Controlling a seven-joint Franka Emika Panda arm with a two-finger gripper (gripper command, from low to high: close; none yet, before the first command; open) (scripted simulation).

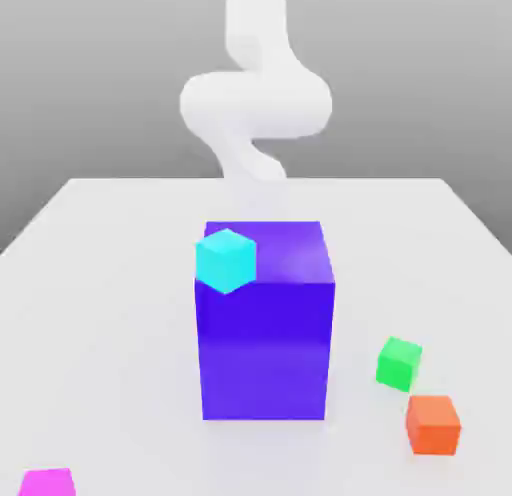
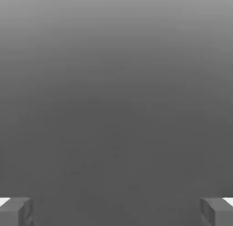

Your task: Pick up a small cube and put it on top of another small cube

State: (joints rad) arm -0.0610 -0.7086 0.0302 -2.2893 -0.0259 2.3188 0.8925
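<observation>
The small magenta-pink cube [image 1: 48, 482] lies at the near edge of the white table, on the exterior view's left, partly cut off by the frame. The small bright green cube [image 1: 399, 363] sits on the table on the exterior view's right, beside the big block. In the hand view my gripper [image 2: 116, 211] stands open: its two grey fingertips [image 2: 16, 211] are far apart at the picture's corners with nothing between them, facing plain grey background. The white arm [image 1: 256, 104] rises behind the big block, its hand hidden.
A big blue-purple block [image 1: 265, 319] stands in the middle of the white table [image 1: 100, 284]. A cyan cube [image 1: 226, 259] rests at its top front corner on the exterior view's left. An orange cube [image 1: 433, 424] lies just nearer than the green one.
</observation>
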